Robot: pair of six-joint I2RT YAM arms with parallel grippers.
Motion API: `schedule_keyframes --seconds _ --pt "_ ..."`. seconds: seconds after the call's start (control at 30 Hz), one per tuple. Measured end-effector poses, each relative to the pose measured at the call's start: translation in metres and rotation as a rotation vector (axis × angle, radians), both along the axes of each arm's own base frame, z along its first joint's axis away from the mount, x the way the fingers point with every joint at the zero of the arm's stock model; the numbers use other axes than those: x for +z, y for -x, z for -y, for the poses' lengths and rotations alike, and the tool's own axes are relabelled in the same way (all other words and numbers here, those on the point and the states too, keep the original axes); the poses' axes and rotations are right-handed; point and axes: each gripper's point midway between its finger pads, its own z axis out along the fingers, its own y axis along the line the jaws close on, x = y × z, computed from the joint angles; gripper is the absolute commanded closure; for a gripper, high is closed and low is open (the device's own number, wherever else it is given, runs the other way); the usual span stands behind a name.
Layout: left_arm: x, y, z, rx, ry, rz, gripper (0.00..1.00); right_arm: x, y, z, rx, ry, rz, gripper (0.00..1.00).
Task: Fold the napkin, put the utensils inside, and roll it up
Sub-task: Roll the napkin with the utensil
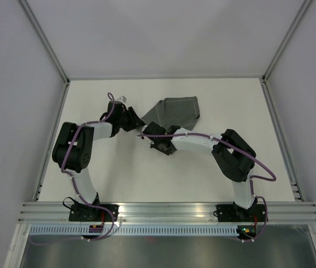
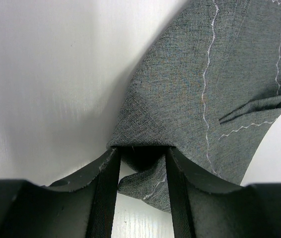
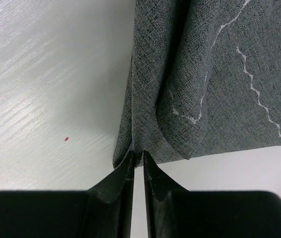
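Note:
The dark grey napkin (image 1: 179, 111) lies bunched and partly folded at the back middle of the white table. My left gripper (image 1: 137, 121) is at its left corner. In the left wrist view its jaws (image 2: 141, 151) stand well apart, the napkin (image 2: 195, 94) draped over the fingertips and a loose fold hanging between them. My right gripper (image 1: 156, 129) is at the napkin's near edge. In the right wrist view its jaws (image 3: 137, 154) are a narrow slit apart, a folded edge of the napkin (image 3: 205, 74) right at their tips. The utensils are out of view.
Pale walls and metal posts (image 1: 46, 42) close off the table on three sides. An aluminium rail (image 1: 169, 211) runs along the near edge, where both arm bases sit. A tiny red speck (image 3: 66, 139) marks the table left of the napkin.

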Motion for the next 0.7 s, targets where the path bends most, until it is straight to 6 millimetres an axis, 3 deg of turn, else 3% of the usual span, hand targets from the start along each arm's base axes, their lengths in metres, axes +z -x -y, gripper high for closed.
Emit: schedule_keyframes --seconds 0.17,0.4,0.7 --pt "0.004 0.0 -0.002 0.004 -0.002 0.006 0.52 0.01 -0.003 -0.008 0.005 -0.025 0.0 0.71" --pt "0.031 -0.004 -0.009 0.012 -0.008 0.063 0.44 0.037 -0.014 -0.03 0.016 -0.097 0.024 0.66" --pt "0.034 0.0 -0.018 0.016 -0.021 0.065 0.43 0.057 -0.029 -0.034 0.002 -0.142 0.037 0.54"
